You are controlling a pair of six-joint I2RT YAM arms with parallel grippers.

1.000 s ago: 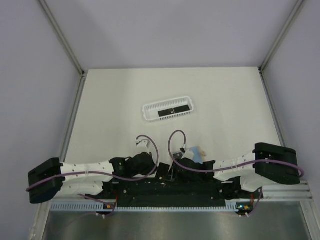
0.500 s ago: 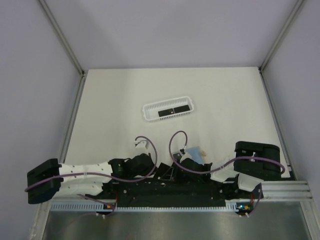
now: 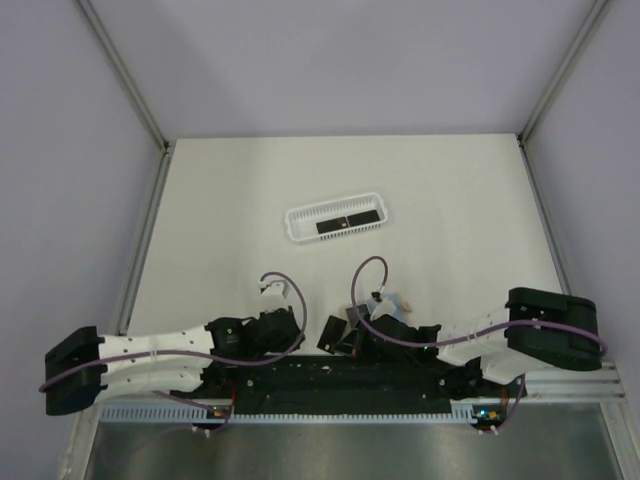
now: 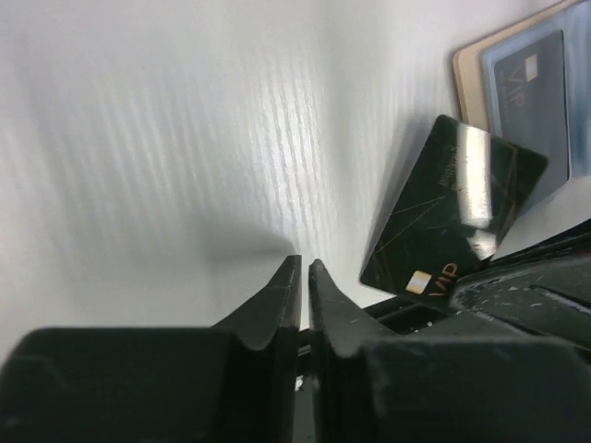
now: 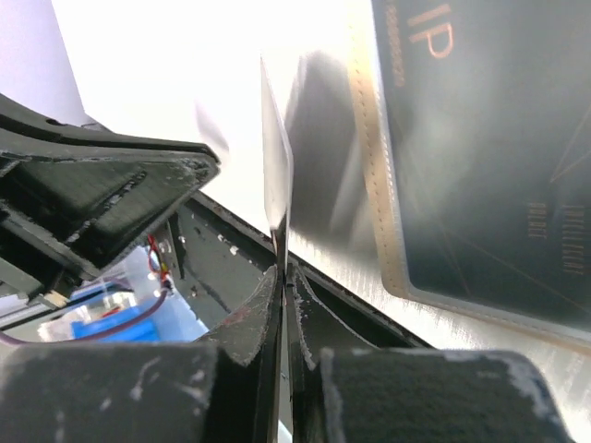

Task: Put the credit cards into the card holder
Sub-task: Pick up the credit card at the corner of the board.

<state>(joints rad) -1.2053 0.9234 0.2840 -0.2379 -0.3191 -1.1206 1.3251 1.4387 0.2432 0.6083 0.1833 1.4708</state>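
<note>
Grip on the right side was tight: the right gripper (image 5: 282, 269) had its jaws pressed together on the lower edge of a black card (image 4: 450, 212), which stood up from the fingertips and appeared edge-on in the right wrist view. From the left wrist view the same card hung tilted, its glossy face with gold VIP lettering turned toward the camera, one corner overlapping the card holder (image 4: 469, 74) in that view; whether they touched could not be told. The tan holder lay open and flat on the white table (image 3: 450, 220), close in front of the arms' bases, and another dark card (image 4: 531, 78) sat behind its clear window. The left gripper (image 4: 304, 263) was closed to a hairline slit with nothing between its fingers, hovering low over bare table just left of the held card. Farther out, well apart from both arms, a white basket (image 3: 295, 222) held two more black cards (image 3: 330, 227) lying flat inside it.
</note>
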